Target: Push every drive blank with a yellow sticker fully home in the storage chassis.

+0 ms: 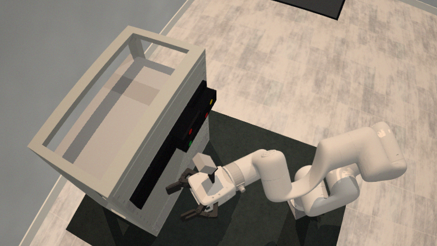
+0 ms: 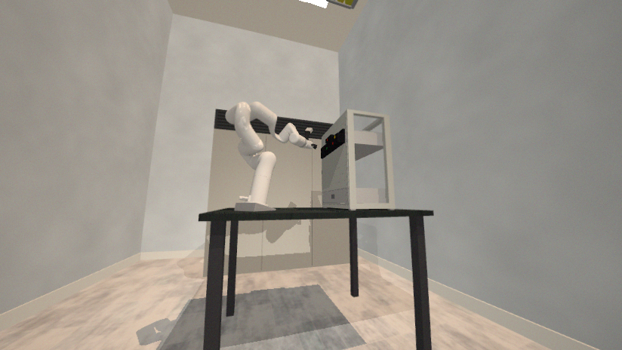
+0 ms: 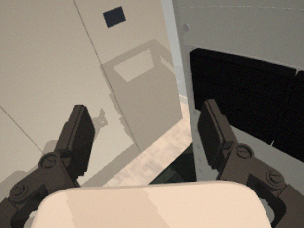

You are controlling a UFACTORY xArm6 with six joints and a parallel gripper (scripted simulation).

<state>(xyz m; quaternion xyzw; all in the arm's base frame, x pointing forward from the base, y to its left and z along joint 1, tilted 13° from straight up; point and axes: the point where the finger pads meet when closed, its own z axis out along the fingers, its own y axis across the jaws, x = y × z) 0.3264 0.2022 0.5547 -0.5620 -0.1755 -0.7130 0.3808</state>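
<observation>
The beige rack [image 1: 165, 100] [image 2: 370, 161] stands on the black table [image 1: 244, 146] [image 2: 304, 213]. The black storage chassis front [image 1: 153, 177] [image 2: 333, 142] [image 3: 256, 100] runs across its upper face. Several blanks stand out at one end. They carry a yellow sticker [image 1: 210, 100], two red stickers [image 1: 206, 115] [image 1: 190, 131] and a green sticker [image 1: 190, 142]. My gripper [image 1: 175, 203] [image 2: 313, 146] [image 3: 145, 114] is open and empty. It points at the rack's front near the other end of the chassis, away from the stickers and short of the panel.
The arm's base [image 1: 302, 210] [image 2: 254, 206] sits on the table opposite the rack's front. Behind it stands a beige cabinet wall [image 2: 278, 182]. A grey wall [image 2: 478, 130] is close behind the rack.
</observation>
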